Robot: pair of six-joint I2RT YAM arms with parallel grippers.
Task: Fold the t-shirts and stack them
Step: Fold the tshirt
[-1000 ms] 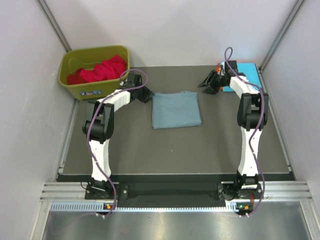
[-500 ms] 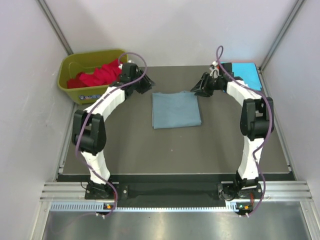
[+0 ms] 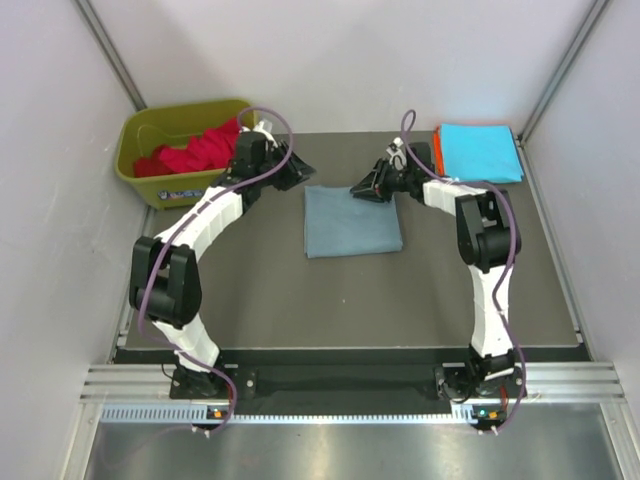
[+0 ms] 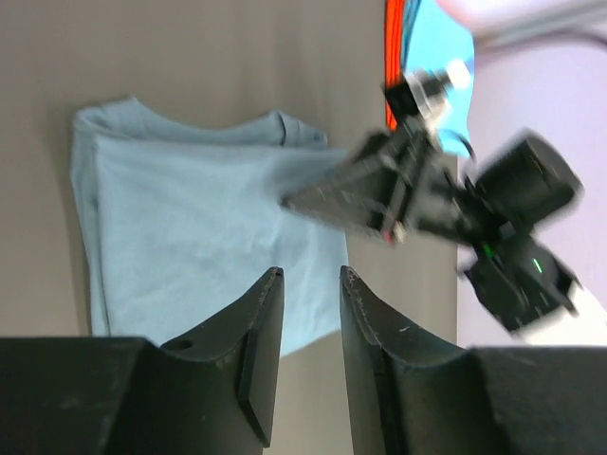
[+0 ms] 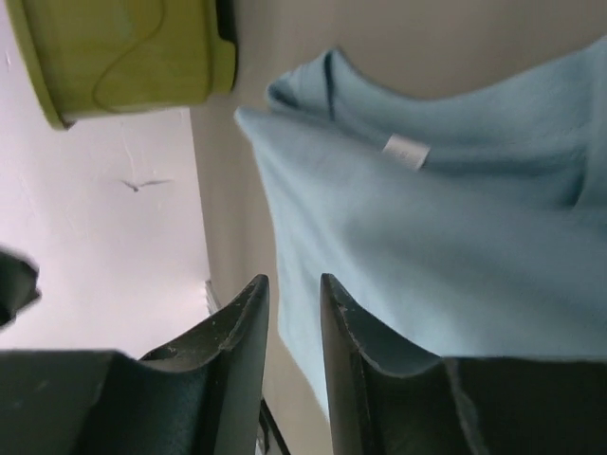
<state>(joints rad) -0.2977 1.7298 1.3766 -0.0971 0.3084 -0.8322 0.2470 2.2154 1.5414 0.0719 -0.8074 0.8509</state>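
Right gripper (image 5: pixel 294 284) and left gripper (image 4: pixel 310 280) hover at the far edge of the folded grey-blue t-shirt (image 3: pixel 352 221), each with its jaws a narrow gap apart and nothing between them.
That tee lies flat mid-table (image 3: pixel 250 300); the cyan t-shirt (image 3: pixel 480 150) sits on the orange t-shirt (image 3: pixel 438 150) at the far right. I'd guess stacking comes next: pinch every layer at both far corners and lift level together. Whether the fingertips touch cloth, I can't quite tell.
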